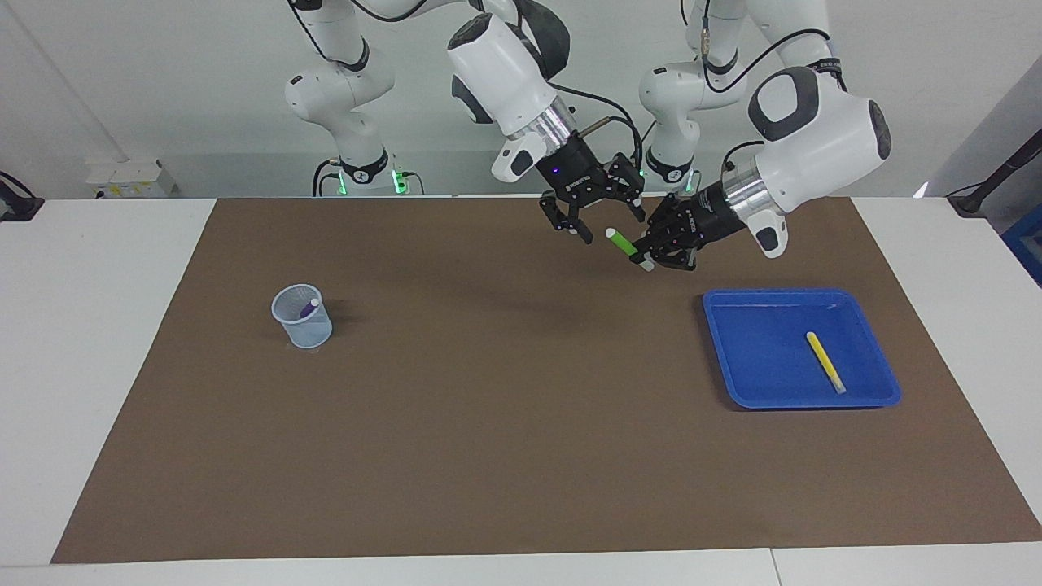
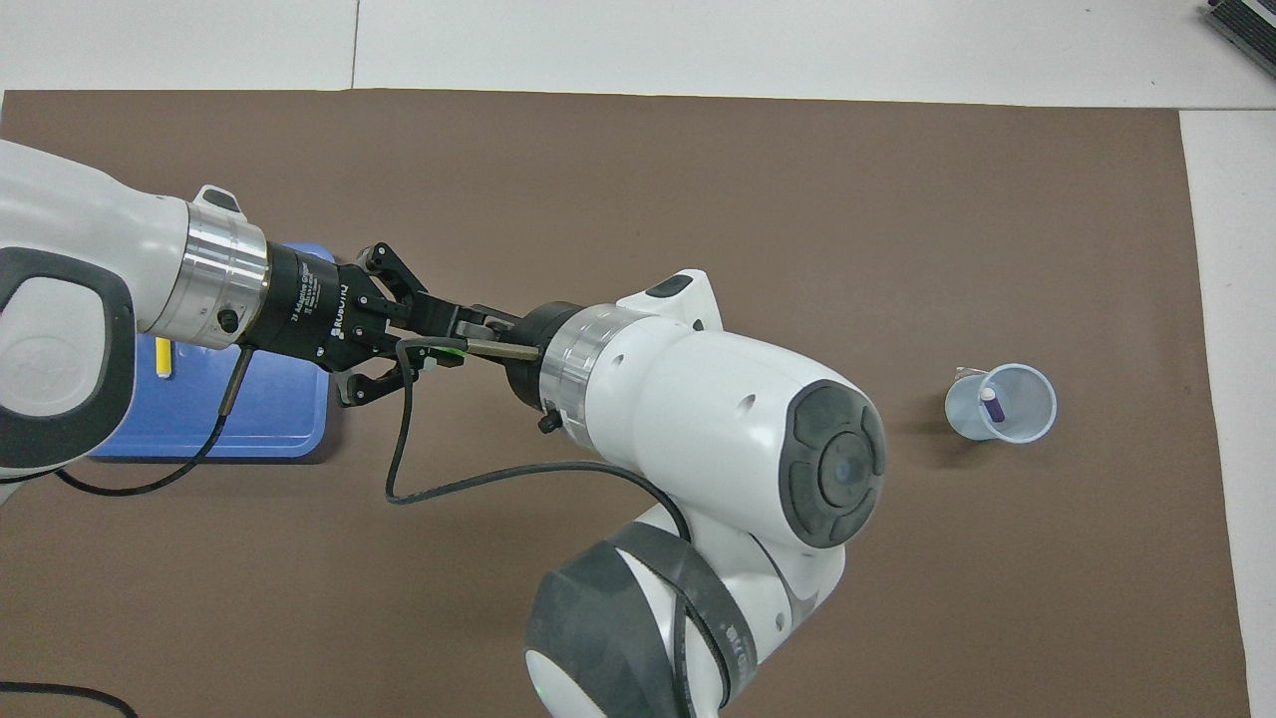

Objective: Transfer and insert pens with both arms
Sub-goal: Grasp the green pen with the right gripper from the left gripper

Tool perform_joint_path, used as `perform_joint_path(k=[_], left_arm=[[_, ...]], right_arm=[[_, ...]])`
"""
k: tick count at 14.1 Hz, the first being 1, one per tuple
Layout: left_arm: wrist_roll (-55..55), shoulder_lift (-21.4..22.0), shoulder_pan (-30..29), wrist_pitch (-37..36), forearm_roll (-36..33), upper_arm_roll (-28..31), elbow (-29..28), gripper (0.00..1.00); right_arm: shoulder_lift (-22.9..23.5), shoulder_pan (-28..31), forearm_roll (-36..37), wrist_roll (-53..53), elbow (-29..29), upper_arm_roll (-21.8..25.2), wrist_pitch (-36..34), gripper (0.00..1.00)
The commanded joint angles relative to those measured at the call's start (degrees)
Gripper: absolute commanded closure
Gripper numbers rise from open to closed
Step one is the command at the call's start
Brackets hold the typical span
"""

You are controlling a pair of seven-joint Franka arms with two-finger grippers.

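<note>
My left gripper (image 1: 642, 255) is shut on the green pen (image 1: 623, 242) and holds it tilted in the air over the brown mat (image 1: 505, 423), beside the blue tray (image 1: 761, 366). My right gripper (image 1: 613, 227) is open, and the pen's whitish free end lies between its fingers. In the overhead view my right wrist hides nearly all of the green pen (image 2: 454, 349). The yellow pen (image 1: 825, 362) lies in the tray. The purple pen (image 1: 309, 308) stands in a pale mesh cup (image 1: 302, 319).
The cup (image 2: 1002, 403) stands on the mat toward the right arm's end of the table. The blue tray (image 2: 249, 424) lies toward the left arm's end. A black cable (image 2: 469, 489) hangs from my right wrist over the mat.
</note>
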State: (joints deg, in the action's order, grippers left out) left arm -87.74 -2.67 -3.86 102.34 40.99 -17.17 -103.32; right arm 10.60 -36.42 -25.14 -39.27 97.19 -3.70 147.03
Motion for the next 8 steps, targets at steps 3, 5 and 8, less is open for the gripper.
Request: perform_joint_path(k=[3,5,8], left_arm=[[-0.5,1.9,0.4,-1.8,1.2,0.8,-1.7,1.0],[-0.5,1.9,0.4,-1.7,1.2,0.8,-1.7,1.0],[-0.5,2.0,0.6,-1.7,1.3,0.8,-1.7,1.0]], right_arm=[[1.4,1.7,0.6,2.4,-1.7,-0.4,-0.3,0.17],[1.4,1.5,0.5,2.3,-0.9,-0.4,-0.6,0.17],[1.2,1.3,0.4,1.7,-0.9,-0.5,-2.3,0.17]])
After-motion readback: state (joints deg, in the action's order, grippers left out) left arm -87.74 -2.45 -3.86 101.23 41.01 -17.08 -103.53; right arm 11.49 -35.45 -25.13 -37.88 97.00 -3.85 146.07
